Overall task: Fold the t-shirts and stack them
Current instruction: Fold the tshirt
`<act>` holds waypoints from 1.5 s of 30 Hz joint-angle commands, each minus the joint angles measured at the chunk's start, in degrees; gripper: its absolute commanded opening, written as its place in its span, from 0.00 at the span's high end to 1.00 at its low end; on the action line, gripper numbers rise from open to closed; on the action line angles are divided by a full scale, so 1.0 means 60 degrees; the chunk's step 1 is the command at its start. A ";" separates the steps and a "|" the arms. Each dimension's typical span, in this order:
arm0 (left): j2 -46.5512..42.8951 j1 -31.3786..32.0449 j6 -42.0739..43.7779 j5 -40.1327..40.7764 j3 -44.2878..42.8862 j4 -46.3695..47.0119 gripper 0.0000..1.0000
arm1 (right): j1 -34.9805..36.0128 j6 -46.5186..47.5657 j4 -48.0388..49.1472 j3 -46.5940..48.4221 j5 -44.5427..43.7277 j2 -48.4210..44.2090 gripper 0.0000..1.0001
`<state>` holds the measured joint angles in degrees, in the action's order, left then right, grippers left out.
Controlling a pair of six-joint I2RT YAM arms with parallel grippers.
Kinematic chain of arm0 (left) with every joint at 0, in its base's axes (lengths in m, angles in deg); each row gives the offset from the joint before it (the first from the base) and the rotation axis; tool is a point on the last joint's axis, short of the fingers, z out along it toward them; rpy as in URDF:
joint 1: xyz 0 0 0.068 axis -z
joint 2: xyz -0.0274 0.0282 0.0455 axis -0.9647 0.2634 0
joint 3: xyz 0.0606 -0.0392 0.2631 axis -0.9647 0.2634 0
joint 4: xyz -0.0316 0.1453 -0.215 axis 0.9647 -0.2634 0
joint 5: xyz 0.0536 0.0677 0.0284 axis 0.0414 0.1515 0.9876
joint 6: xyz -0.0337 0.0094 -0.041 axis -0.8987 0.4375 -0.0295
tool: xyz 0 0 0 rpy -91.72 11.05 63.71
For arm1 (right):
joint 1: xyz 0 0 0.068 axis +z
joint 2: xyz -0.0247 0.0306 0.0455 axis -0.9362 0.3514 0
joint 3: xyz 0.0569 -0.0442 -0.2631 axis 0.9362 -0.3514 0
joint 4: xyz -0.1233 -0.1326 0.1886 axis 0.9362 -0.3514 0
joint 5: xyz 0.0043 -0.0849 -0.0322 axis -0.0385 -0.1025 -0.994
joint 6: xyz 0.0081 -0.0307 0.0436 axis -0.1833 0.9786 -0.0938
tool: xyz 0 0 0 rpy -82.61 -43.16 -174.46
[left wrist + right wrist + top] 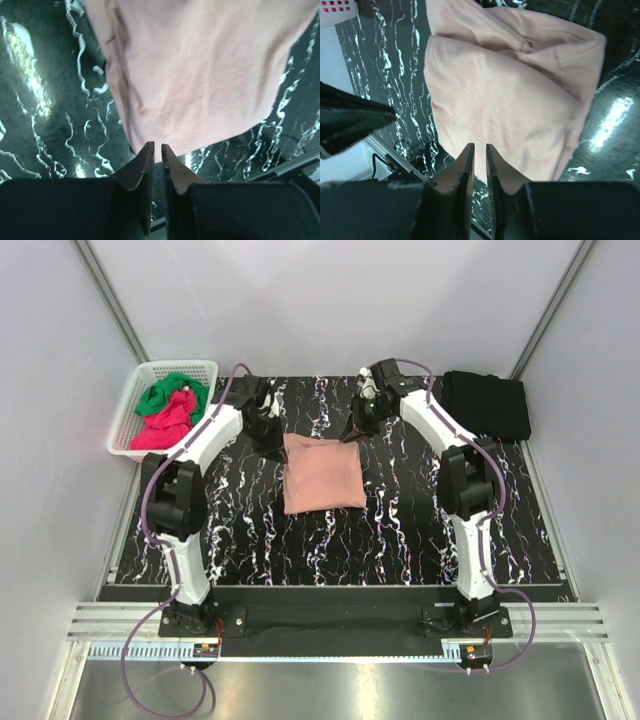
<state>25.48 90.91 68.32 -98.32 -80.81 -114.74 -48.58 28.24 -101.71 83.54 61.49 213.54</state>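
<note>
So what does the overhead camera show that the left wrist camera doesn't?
Only overhead: the left arm and right arm whole, a white basket at the far left holding a green t-shirt and a magenta-red t-shirt, and a folded black t-shirt at the far right.
Only the left wrist: the left fingers up close, slightly parted with nothing between them, by the edge of the salmon-pink t-shirt.
Both: that folded t-shirt lying on the black marbled table.

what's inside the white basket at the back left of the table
A green t-shirt and a magenta-red one lie crumpled in the white basket, with the green farther back. Anything beneath them is covered.
</note>
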 commanded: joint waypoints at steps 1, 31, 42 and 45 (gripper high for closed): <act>0.0760 0.0086 -0.0074 -0.0502 -0.1119 0.0179 0.85 | -0.0177 0.0246 0.0404 -0.0499 -0.0184 -0.0490 0.78; 0.3269 0.0086 0.0204 -0.0297 -0.3217 0.0370 0.85 | -0.0558 0.0246 0.0873 -0.0324 -0.0564 0.1722 0.82; 0.2360 -0.0090 0.0116 0.0127 -0.2351 0.0854 0.82 | -0.0558 0.0334 0.0961 0.0012 -0.0256 0.0728 0.77; 0.2010 -0.0265 0.0044 0.0273 -0.2454 0.0839 0.79 | -0.0588 0.0320 0.0918 0.0129 -0.0359 0.0054 0.74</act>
<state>43.38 90.80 68.38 -99.32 -94.40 -111.07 -51.86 29.53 -97.60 80.81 60.38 222.02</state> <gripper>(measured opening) 0.181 0.241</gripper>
